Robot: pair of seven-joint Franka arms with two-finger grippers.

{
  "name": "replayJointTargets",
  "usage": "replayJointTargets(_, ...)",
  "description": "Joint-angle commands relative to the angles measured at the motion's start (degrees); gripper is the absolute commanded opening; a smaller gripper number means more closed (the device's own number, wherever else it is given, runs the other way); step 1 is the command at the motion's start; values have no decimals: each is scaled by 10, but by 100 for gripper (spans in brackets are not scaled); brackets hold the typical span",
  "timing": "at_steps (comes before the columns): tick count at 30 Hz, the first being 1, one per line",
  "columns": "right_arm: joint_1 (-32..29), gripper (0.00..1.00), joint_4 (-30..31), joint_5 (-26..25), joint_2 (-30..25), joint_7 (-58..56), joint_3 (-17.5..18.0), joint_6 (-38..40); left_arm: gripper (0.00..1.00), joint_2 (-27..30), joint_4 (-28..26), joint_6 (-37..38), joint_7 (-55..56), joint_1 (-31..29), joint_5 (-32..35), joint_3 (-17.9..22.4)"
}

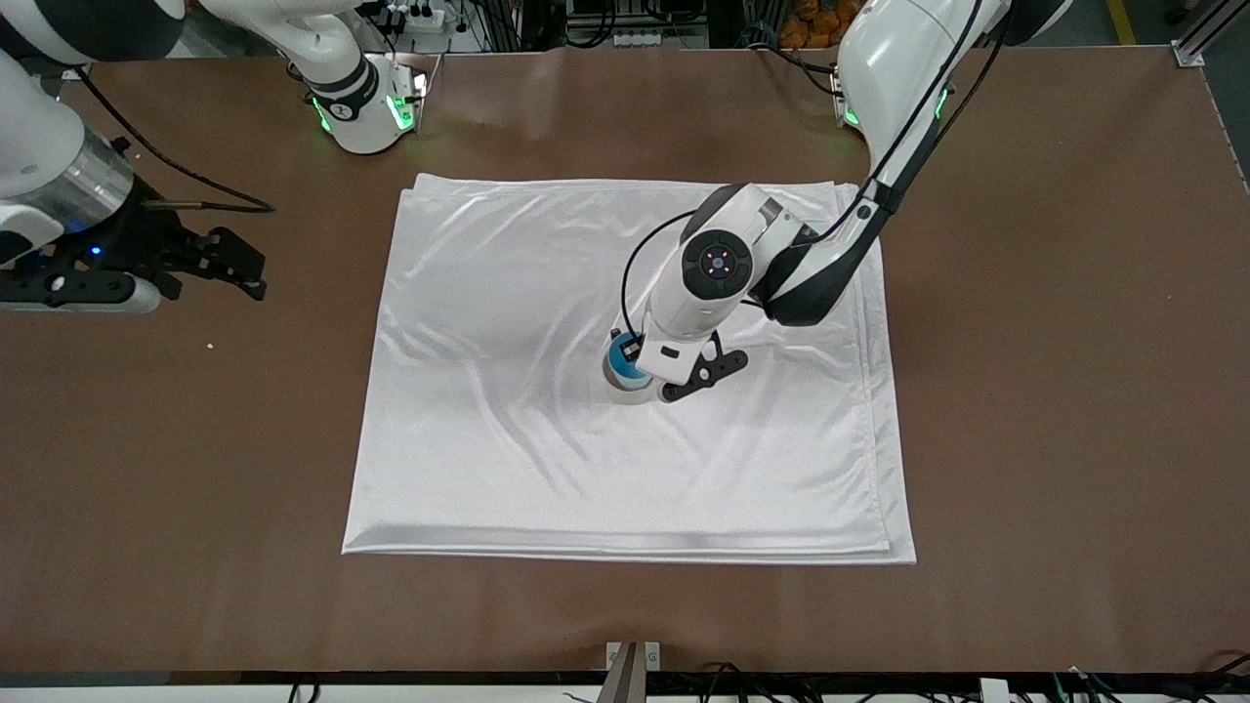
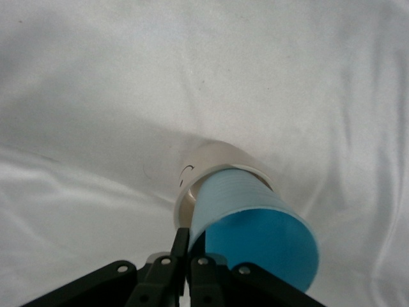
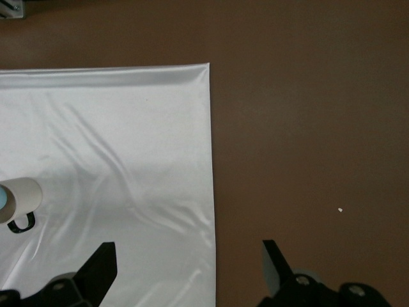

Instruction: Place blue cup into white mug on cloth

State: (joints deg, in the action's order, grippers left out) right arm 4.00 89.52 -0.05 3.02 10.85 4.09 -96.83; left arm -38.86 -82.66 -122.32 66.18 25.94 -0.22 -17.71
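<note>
The large white cloth (image 1: 508, 410) (image 2: 128, 96) (image 3: 115, 141) lies flat in the middle of the brown table. On it stands the white mug (image 1: 632, 392) (image 2: 214, 160) (image 3: 24, 194). The light-blue cup (image 1: 625, 357) (image 2: 255, 224) sits tilted inside the mug, its bright blue inside showing. My left gripper (image 1: 640, 367) (image 2: 188, 242) is right above the mug, shut on the cup's rim, one finger inside and one outside. My right gripper (image 1: 248, 271) (image 3: 188, 246) is moving, open, and holds nothing, over the bare table by the cloth's edge at the right arm's end.
A small white speck (image 1: 210, 345) (image 3: 340, 210) lies on the bare table near the right gripper. A black cable (image 1: 195, 200) trails over the table from the right arm. A metal bracket (image 1: 633, 656) sits at the table's edge nearest the front camera.
</note>
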Motion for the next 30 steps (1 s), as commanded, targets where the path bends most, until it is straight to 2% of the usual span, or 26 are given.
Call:
replayJointTargets(1,-26,100,73,1,-36,-9,7,-60,0,-10,8,-8,3,9,2,4)
replayJointTargets(4,-32,100,91,1,-42,-9,6,-78,3,-13,7,-8,2,9,1,4)
replayJointTargets(5,-37,100,92,1,-42,-10,6,-80,15,-15,7,-8,2,9,2,4)
replayJointTargets(10,-57,100,89,0,-42,-45,6,-75,94,-16,7,-8,-26,10,7,4)
replayJointTargets(11,-61,100,88,-2,-42,-63,6,-72,100,-15,7,-8,-35,10,9,4)
replayJointTargets(16,-89,100,79,-2,-39,-159,7,-68,100,-8,7,-7,-38,11,15,4)
replayJointTargets(20,-91,100,78,0,-40,-163,7,-64,100,3,7,-5,-39,2,15,5)
replayJointTargets(30,-92,100,62,2,-41,-157,7,-51,100,26,3,16,-105,-89,66,7)
